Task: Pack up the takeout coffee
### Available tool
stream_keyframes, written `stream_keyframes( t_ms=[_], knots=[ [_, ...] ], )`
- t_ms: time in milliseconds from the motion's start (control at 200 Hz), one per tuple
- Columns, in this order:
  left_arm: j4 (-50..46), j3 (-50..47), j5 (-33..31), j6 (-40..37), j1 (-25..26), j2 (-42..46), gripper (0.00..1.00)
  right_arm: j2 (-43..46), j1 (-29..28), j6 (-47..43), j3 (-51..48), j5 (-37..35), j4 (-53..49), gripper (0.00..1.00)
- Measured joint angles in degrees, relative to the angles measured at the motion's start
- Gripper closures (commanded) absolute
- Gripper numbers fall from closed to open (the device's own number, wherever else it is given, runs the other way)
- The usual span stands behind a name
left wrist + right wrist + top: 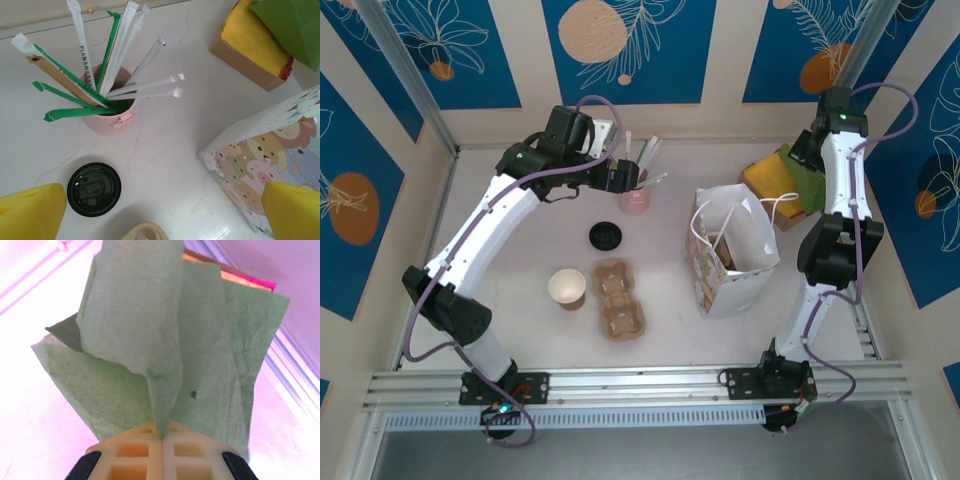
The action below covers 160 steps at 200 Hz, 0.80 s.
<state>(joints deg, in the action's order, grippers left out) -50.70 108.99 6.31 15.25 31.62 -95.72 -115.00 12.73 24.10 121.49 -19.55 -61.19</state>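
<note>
Pinched in my right gripper (161,432): green napkin (150,340), just beyond the paper bag (720,290); left gripper (628,178) wide. Next, I judge: bag it.

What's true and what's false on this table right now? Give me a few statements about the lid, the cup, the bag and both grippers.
1. The black lid lies loose on the table, apart from the brown cup. True.
2. The brown cup stands in a slot of the cup carrier. False: it stands on the table beside the carrier, whose slots hold nothing.
3. The right gripper is shut on a green napkin. True.
4. The left gripper is clamped on a straw. False: its jaws stand open above the pink cup of straws.
5. The white paper bag lies flat. False: it stands upright, mouth open.
</note>
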Motion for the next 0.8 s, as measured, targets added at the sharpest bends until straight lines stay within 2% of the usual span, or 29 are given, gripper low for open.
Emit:
stream_keyframes(
  t_ms=[260, 520, 555, 600, 655, 685, 800],
  knots=[
    [0.79, -1.14, 1.18, 0.98, 0.0, 0.11, 0.0, 1.6, 0.44, 0.02, -0.17, 1.79, 1.03, 1.0],
    [0.81, -1.11, 1.16, 0.98, -0.02, 0.2, 0.0, -7.19, 0.57, -0.04, 2.69, 1.51, 0.52, 1.0],
    [0.79, -1.11, 1.16, 0.98, -0.02, 0.2, 0.0, -8.35, 0.57, -0.04, 3.15, 1.31, 0.44, 0.91],
    [0.79, -1.11, 1.16, 0.98, -0.02, 0.2, 0.0, -9.44, 0.55, -0.02, 3.34, 0.94, 0.33, 0.73],
    [0.76, -1.11, 1.16, 0.98, -0.04, 0.2, 0.0, -10.43, 0.55, -0.09, 3.61, 0.59, 0.0, 0.55],
    [0.76, -1.11, 1.16, 0.98, -0.07, 0.2, 0.0, -10.84, 0.55, 0.0, 3.82, 0.42, -0.13, 0.52],
    [0.76, -1.05, 1.14, 0.96, -0.22, 0.2, 0.0, -11.41, 0.52, -0.11, 4.48, 0.17, -0.46, 0.51]
  ],
)
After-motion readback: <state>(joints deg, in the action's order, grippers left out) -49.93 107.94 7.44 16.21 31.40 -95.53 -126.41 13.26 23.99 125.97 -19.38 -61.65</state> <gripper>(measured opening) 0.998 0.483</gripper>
